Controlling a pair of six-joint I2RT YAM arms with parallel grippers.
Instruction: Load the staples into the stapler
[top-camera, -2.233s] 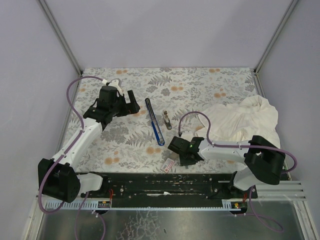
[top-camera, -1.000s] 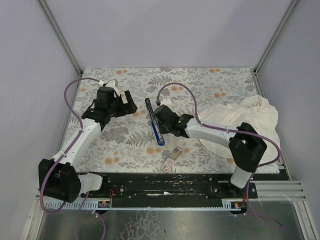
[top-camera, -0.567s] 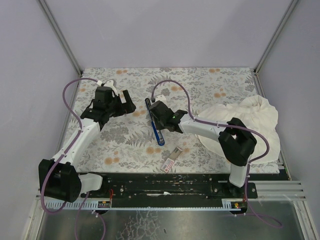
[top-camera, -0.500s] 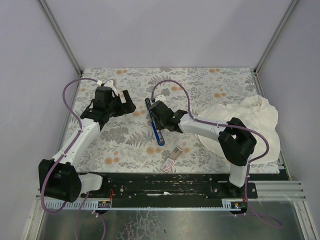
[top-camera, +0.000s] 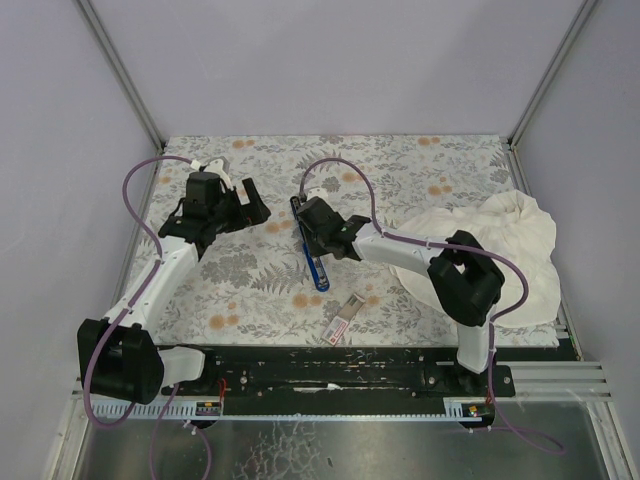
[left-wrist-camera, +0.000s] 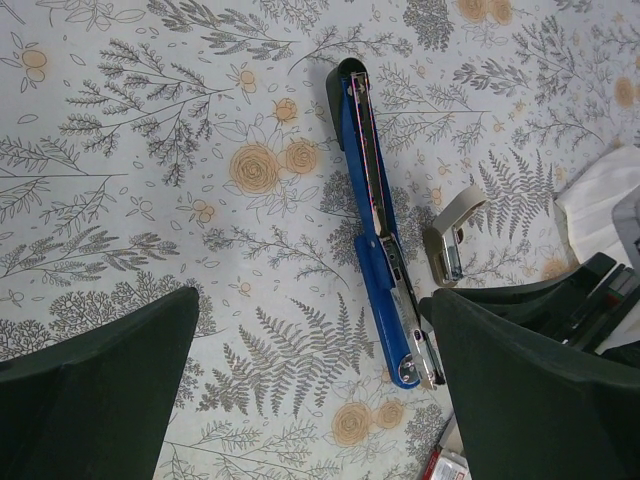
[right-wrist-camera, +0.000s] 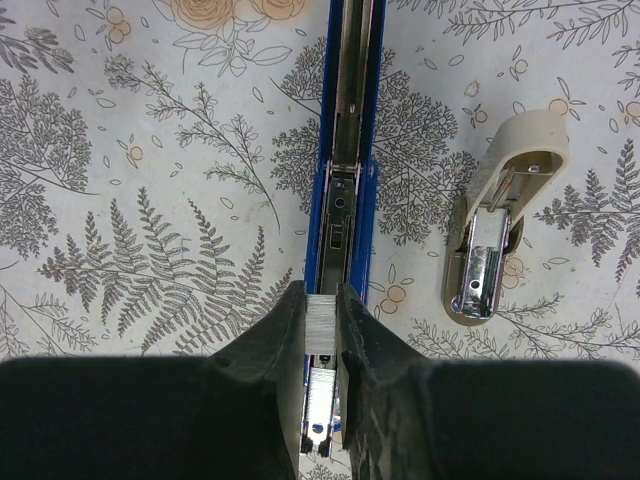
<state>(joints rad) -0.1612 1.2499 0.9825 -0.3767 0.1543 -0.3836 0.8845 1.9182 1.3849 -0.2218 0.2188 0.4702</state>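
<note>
The blue stapler (top-camera: 316, 268) lies opened out flat on the flowered table, and its metal channel (right-wrist-camera: 345, 150) faces up. My right gripper (right-wrist-camera: 321, 298) is shut on a short silver strip of staples (right-wrist-camera: 321, 326), held directly over that channel near the stapler's middle (left-wrist-camera: 375, 215). In the top view the right gripper (top-camera: 311, 233) covers the stapler's mid part. The white staples box with its pink-red label (top-camera: 337, 330) and its grey-tan tray (top-camera: 353, 303) lie near the front edge. My left gripper (top-camera: 250, 207) hovers open left of the stapler, with nothing between its fingers (left-wrist-camera: 100, 390).
A small cream and chrome piece (right-wrist-camera: 498, 232) lies just right of the stapler (left-wrist-camera: 452, 232). A crumpled white cloth (top-camera: 495, 245) covers the table's right side. The black rail (top-camera: 330, 365) with both arm bases runs along the near edge.
My right arm has swung from the staples box at the front up to the stapler, carrying the strip. In the last half second it edged slightly further. The left arm has drifted slightly left.
</note>
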